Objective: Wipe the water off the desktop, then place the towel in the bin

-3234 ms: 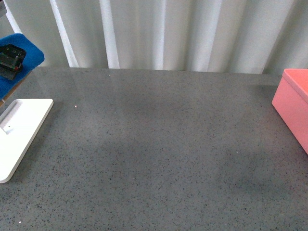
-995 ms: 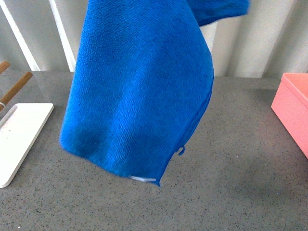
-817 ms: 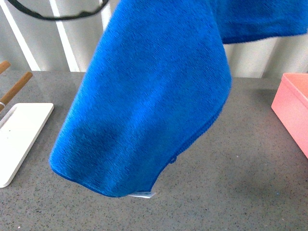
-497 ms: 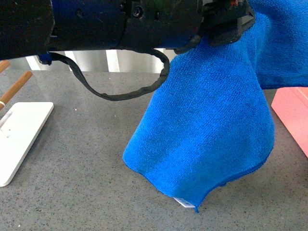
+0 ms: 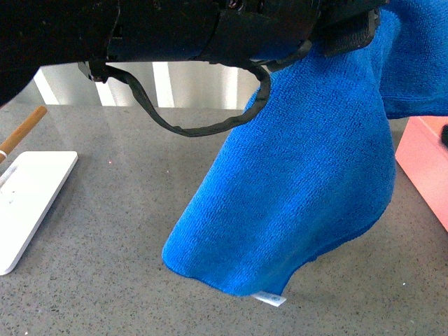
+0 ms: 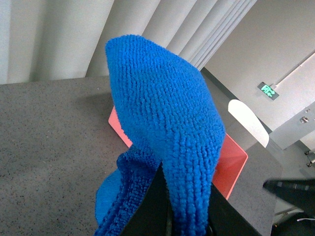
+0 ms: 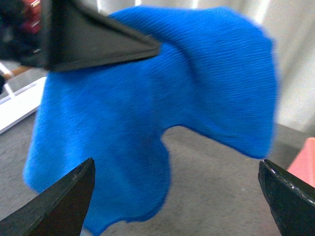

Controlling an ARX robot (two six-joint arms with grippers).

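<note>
There is one towel [image 5: 301, 175], one bin [image 5: 423, 178], one bench [image 5: 105, 231] and two claws. The towel is bright blue and fluffy, with a sewn edge and a little white tag [image 5: 269, 299] at its lowest corner. It hangs in the air over the bench, between the middle and the bin. I cannot tell if the lowest corner touches the bench. The left claw [image 5: 348, 33] is high up and pinches the top of the towel, so the cloth falls from it in one big fold. The black left arm [image 5: 161, 28] runs across the top of the front view, and one black cable [image 5: 203, 127] loops under it. The right claw [image 7: 175, 164] is spread wide with nothing in it. Its two dark fingertips [image 7: 69, 196] point at the towel from near by. The bin is pink with straight walls and sits on the bench at the robot's right. The towel and the picture edge hide most of it. At the robot's left lies one flat white tray [image 5: 31, 199] with one brown stick [image 5: 21, 131] above it, both cut off. A white curtain [image 5: 168, 84] hangs behind. The bench behind the towel is hidden, and the right wrist view is a bit blurry.
</note>
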